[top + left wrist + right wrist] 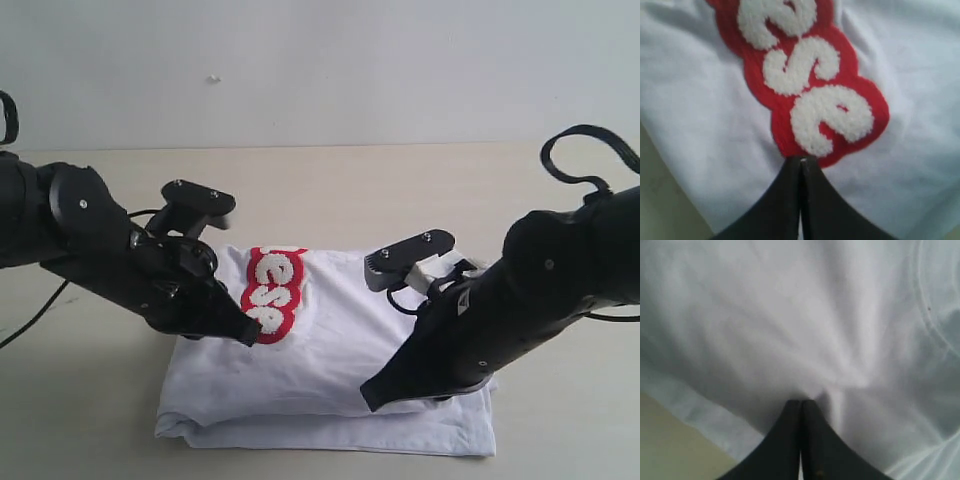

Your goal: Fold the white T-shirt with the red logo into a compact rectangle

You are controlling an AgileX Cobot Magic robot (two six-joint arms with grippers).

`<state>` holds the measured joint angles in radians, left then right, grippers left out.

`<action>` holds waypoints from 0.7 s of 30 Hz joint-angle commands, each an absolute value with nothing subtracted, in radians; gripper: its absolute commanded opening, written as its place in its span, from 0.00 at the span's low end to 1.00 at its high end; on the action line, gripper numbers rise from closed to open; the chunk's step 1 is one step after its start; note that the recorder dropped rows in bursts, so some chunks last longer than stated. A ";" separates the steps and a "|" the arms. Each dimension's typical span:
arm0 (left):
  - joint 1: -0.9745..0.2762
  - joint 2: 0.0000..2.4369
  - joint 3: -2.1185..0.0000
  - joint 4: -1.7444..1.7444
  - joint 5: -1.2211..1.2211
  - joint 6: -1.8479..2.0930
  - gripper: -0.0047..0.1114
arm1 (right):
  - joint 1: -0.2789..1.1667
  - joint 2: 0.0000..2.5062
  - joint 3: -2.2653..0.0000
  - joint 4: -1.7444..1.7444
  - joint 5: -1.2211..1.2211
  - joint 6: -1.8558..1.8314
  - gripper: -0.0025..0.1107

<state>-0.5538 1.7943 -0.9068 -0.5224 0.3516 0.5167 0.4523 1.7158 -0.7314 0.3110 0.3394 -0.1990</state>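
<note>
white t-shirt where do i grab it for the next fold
Take the white T-shirt by the lower layer's edge strip at the bottom of the exterior view, probably from that side, coming in low: it lies flat and sticks out past the folded top layer.
</note>
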 commanded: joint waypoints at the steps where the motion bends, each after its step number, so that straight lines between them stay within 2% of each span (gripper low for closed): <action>1: -0.560 1.779 -0.867 -0.524 0.318 0.519 0.04 | 0.453 1.714 -0.729 0.313 0.308 -0.206 0.02; 10: -0.560 1.676 -0.860 -0.524 0.310 0.519 0.04 | 0.453 1.510 -0.729 0.313 0.298 -0.206 0.02; 21: -0.560 1.439 -0.860 -0.539 0.310 0.516 0.04 | 0.453 1.222 -0.727 0.313 0.326 -0.199 0.02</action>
